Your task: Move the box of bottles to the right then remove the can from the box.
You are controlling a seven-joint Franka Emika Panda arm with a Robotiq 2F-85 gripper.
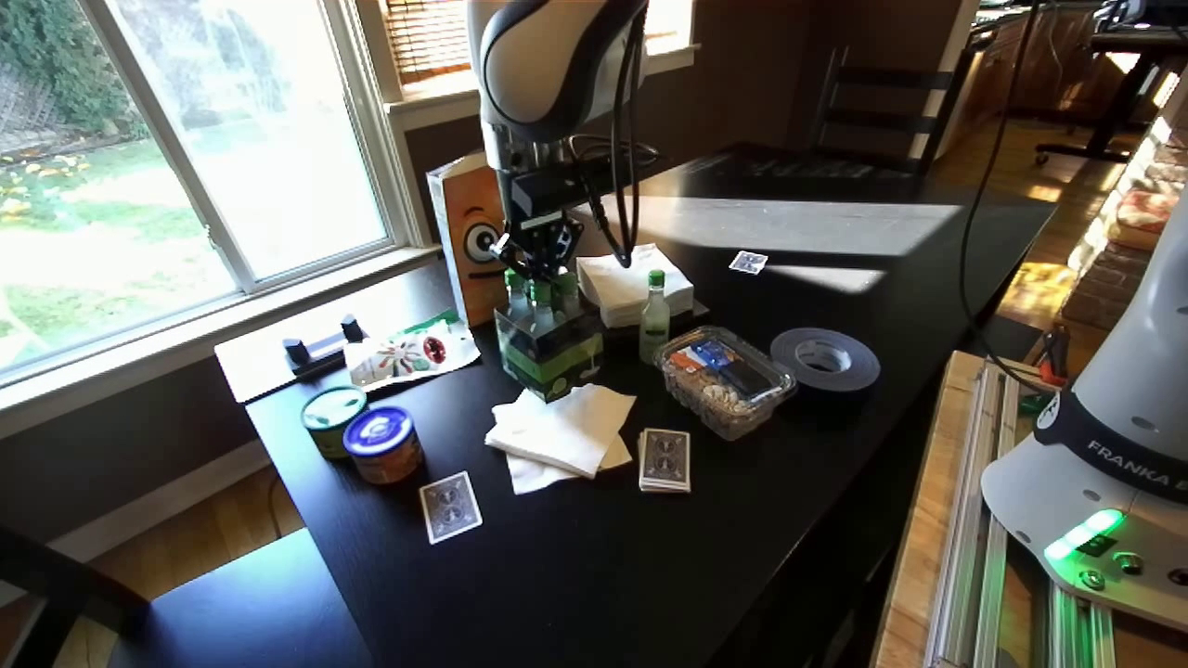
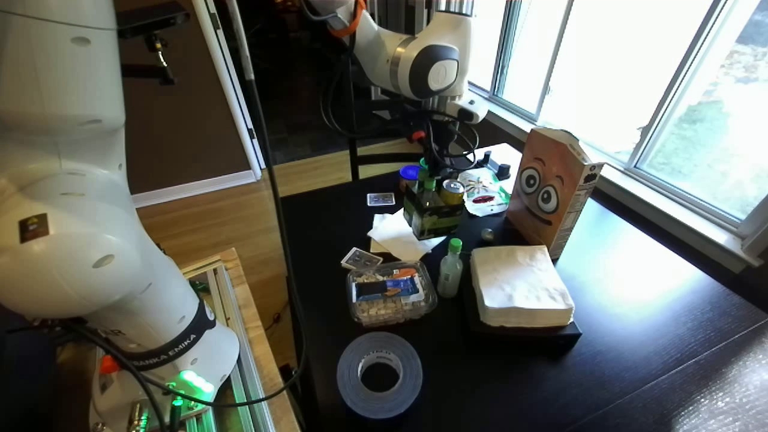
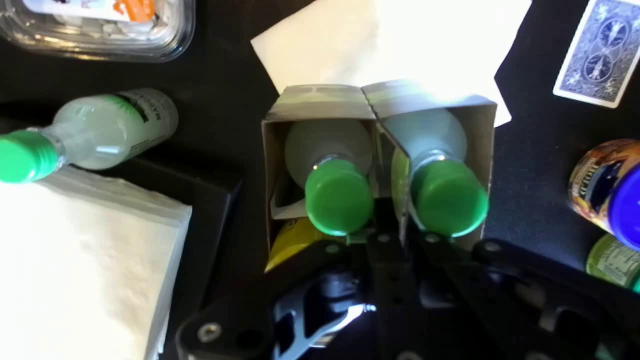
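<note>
The box of bottles is a low dark and green carton on the black table, beside white napkins. It also shows in an exterior view and in the wrist view. Several green-capped bottles stick up from it. A yellow can sits in one compartment; in the wrist view the can is partly hidden by my gripper. My gripper points down into the box, its fingers close together on either side of the upright middle divider, seemingly pinching it. The fingertips are hidden; I cannot tell whether the box is lifted.
A loose green-capped bottle, a clear tub, a napkin stack and a tape roll stand nearby. A tall box with eyes stands behind. Two round tins, cards and loose napkins lie near.
</note>
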